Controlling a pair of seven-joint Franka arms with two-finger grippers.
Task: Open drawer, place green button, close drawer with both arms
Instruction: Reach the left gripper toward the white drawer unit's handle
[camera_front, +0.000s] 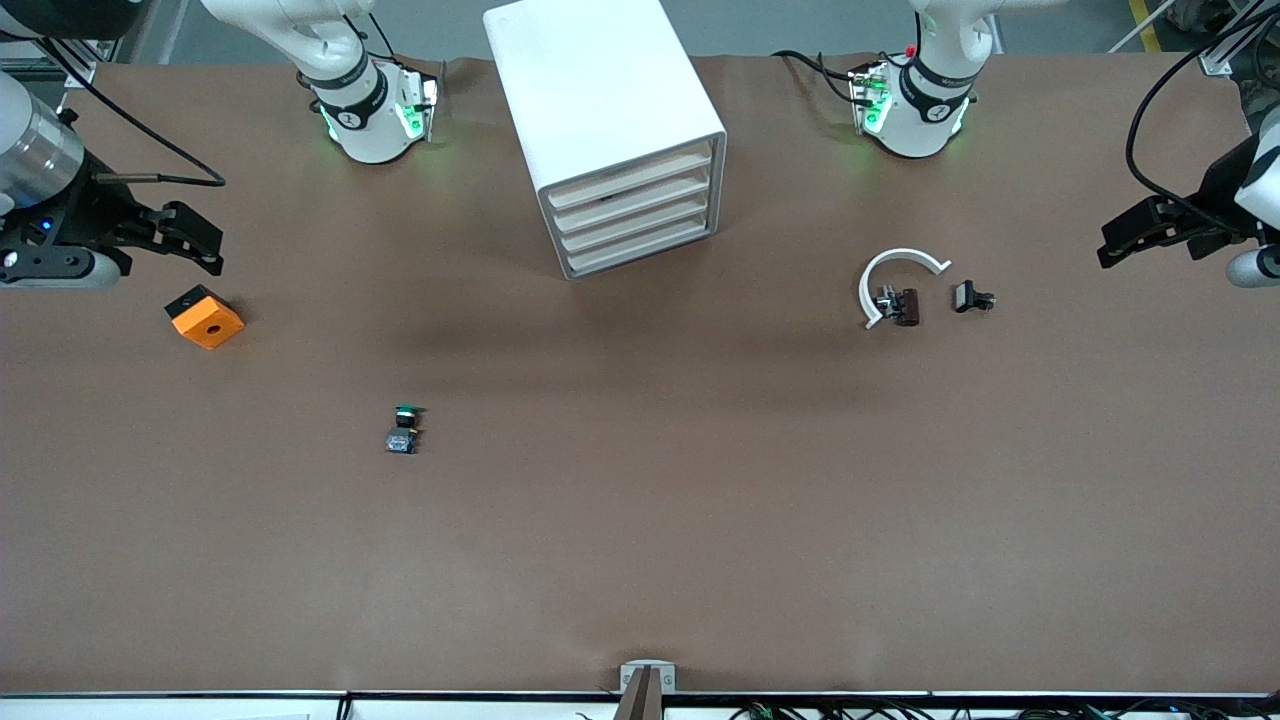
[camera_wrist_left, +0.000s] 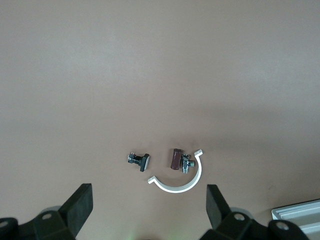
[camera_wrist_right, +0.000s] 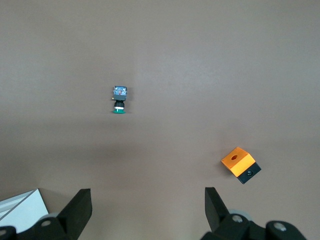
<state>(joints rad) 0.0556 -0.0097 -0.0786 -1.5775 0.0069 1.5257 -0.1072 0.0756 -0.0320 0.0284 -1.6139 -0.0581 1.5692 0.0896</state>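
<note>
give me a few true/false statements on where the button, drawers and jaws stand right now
1. All drawers of the drawer cabinet are shut. True.
2. The button sits inside a drawer. False: it lies on the table, nearer the front camera than the orange block.
3. The right gripper holds the orange block. False: its jaws are open and empty.
4. The left gripper has open, empty jaws. True.
5. The white curved clip lies toward the left arm's end. True.

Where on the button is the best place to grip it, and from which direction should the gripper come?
The button lies on its side on the table, green cap pointing toward the robots' bases, blue base nearer the front camera. Likely best: come straight down from above and close across the black middle body, whose sides look flatter than the round cap. The open right gripper hangs nearest, above the orange block.
</note>
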